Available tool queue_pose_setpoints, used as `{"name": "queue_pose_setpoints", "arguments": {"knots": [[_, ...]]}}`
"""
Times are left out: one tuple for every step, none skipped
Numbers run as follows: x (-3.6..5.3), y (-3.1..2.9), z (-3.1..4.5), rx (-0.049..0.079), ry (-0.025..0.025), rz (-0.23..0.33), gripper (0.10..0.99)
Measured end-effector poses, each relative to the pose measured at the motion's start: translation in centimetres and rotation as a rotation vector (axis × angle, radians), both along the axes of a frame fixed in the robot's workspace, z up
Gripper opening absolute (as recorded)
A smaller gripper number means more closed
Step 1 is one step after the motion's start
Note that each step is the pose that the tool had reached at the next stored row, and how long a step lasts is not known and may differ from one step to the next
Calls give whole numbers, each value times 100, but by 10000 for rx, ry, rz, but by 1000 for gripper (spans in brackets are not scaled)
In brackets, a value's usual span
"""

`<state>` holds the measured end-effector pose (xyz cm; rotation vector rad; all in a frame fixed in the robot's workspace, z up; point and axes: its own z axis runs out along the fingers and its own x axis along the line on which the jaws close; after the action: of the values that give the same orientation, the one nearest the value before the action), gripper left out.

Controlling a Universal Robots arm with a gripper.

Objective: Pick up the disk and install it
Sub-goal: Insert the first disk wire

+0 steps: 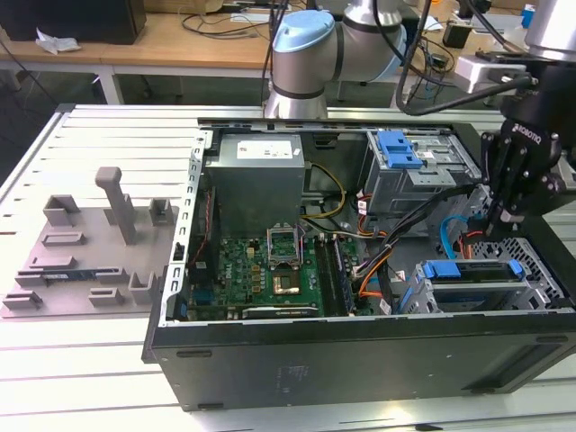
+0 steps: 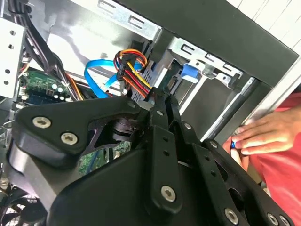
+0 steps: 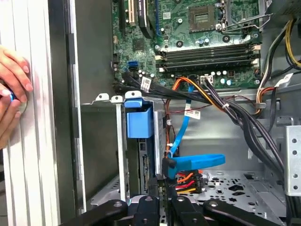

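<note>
End effector (image 2: 162, 100) near blue-railed silver disk (image 1: 470, 271)

The disk (image 1: 472, 286) is sitting in the drive cage (image 1: 540, 270) at the open computer case's (image 1: 360, 360) corner, on the exterior view's right. Its bright blue rail bracket (image 1: 468, 268) is facing upward, with the silver-grey body showing just beneath.

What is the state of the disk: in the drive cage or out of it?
In. In the exterior view the disk lies inside the drive cage, with the gripper close by it.
</note>
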<state>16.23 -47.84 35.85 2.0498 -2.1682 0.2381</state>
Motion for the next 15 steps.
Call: {"name": "queue_pose_setpoints", "arguments": {"knots": [[3,-13,0,117,0,0,169],[6,-30,1,288,0,1,169],[8,-42,0,418,0,2,169],[11,-65,0,615,0,2,169],[13,-104,0,804,0,3,169],[15,-135,0,901,0,3,169],[17,-157,1,960,0,1,169],[20,-181,1,1031,0,0,169],[27,-212,0,1133,1,1,169],[30,-231,0,1190,0,2,169],[32,-250,0,1233,0,1,169],[33,-264,0,1279,0,1,169],[33,-270,0,1304,0,2,169],[33,-274,0,1316,0,3,169],[34,-281,1,1328,1,3,169]]}}
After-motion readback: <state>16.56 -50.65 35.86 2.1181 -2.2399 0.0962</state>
